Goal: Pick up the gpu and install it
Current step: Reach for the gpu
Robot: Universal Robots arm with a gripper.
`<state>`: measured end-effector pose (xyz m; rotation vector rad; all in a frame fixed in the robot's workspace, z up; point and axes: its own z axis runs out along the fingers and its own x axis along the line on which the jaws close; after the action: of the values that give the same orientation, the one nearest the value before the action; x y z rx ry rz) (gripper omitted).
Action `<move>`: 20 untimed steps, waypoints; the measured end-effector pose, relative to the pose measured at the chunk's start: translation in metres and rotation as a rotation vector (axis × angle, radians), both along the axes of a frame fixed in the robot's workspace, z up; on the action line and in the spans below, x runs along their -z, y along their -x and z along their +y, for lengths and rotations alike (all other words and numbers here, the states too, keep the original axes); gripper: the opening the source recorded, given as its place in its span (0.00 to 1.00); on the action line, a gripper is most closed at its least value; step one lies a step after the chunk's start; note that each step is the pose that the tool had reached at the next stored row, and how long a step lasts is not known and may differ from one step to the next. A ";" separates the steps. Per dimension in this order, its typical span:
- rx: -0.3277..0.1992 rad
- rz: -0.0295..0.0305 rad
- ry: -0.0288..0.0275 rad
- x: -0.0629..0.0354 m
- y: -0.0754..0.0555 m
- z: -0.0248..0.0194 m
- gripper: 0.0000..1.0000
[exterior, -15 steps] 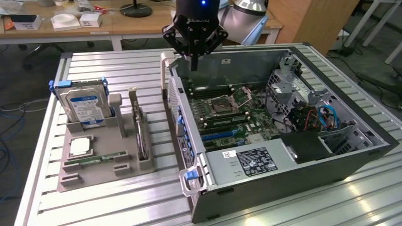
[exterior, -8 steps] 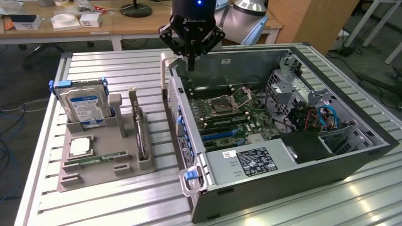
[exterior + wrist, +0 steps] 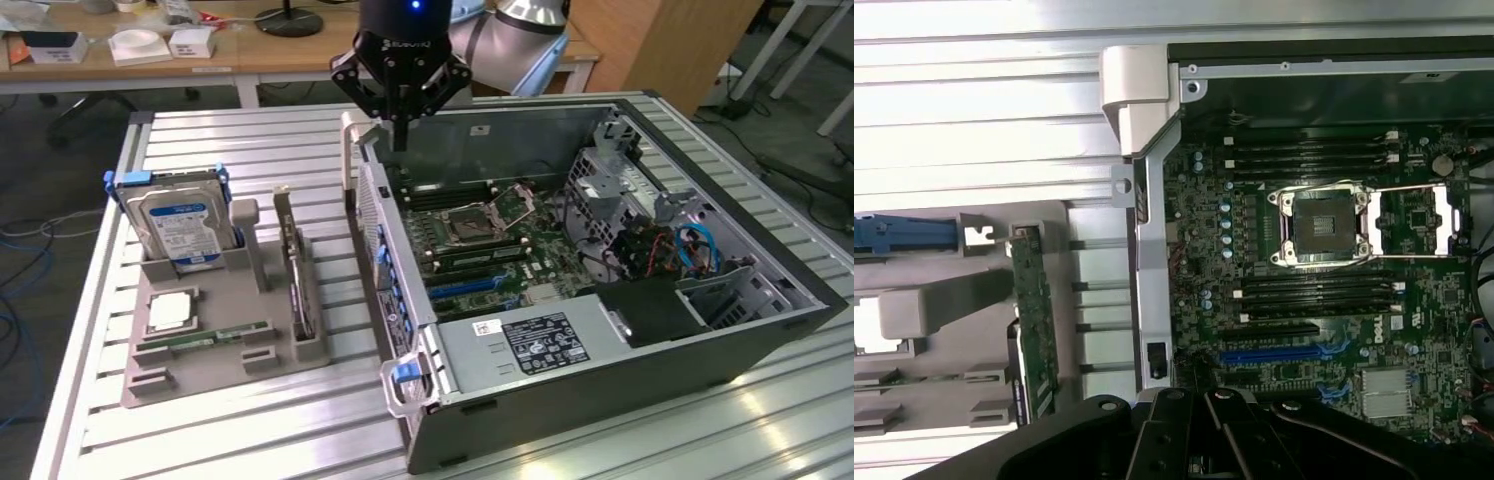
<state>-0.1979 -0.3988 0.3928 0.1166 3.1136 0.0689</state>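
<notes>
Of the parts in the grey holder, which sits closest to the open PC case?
The thin dark expansion card, on edge at the grey holder's side facing the case; the blue-labelled hard drive stands farther off.

Your exterior camera sits high and back, looking down at a slant across the table, with the holder on the exterior view's left and the open case on its right. Your wrist camera looks straight down, much nearer. Both catch the socket and the gpu.

The gpu stands in the tray (hard drive alongside), beside the case.
</notes>
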 end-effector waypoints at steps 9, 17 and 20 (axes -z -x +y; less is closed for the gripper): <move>0.000 0.0000 0.0000 0.0000 0.008 0.0000 0.10; 0.000 0.0000 0.0000 0.0000 0.016 0.0000 0.10; 0.000 0.0000 0.0001 0.0000 0.018 0.0000 0.10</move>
<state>-0.2161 -0.3988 0.3928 0.1166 3.1137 0.0688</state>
